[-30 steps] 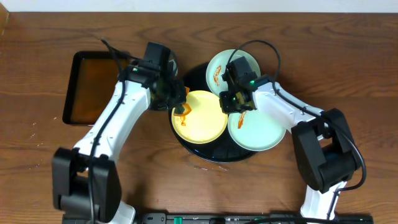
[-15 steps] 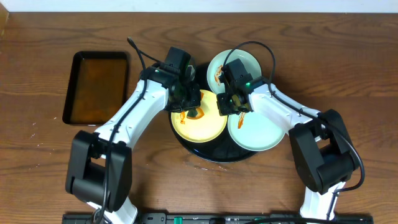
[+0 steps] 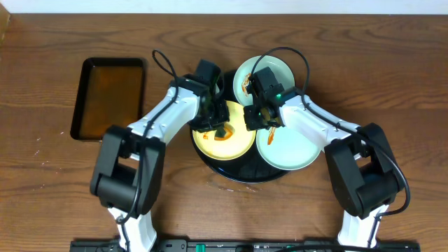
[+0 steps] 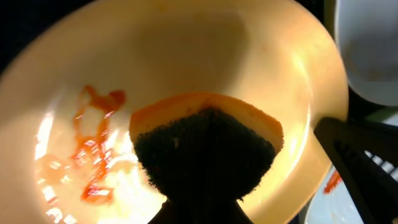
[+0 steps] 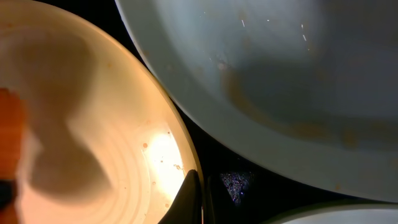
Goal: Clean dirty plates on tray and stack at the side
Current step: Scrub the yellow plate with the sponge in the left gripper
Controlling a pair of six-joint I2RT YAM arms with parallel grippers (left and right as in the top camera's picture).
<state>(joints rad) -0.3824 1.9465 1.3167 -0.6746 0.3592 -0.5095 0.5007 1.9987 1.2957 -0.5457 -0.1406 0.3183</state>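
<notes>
Fingers of the left gripper clench an orange sponge, its dark scrub face turned up, low over the yellow plate beside an orange sauce smear. The right gripper is pressed closed at that plate's rim; whether it pinches the rim cannot be told. All three plates lie on the round black tray: the yellow one and two mint-green plates, the far one smeared.

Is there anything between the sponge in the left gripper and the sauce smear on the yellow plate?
Nothing visible. The sponge is over the yellow plate, and only bare plate lies between it and the smear.
</notes>
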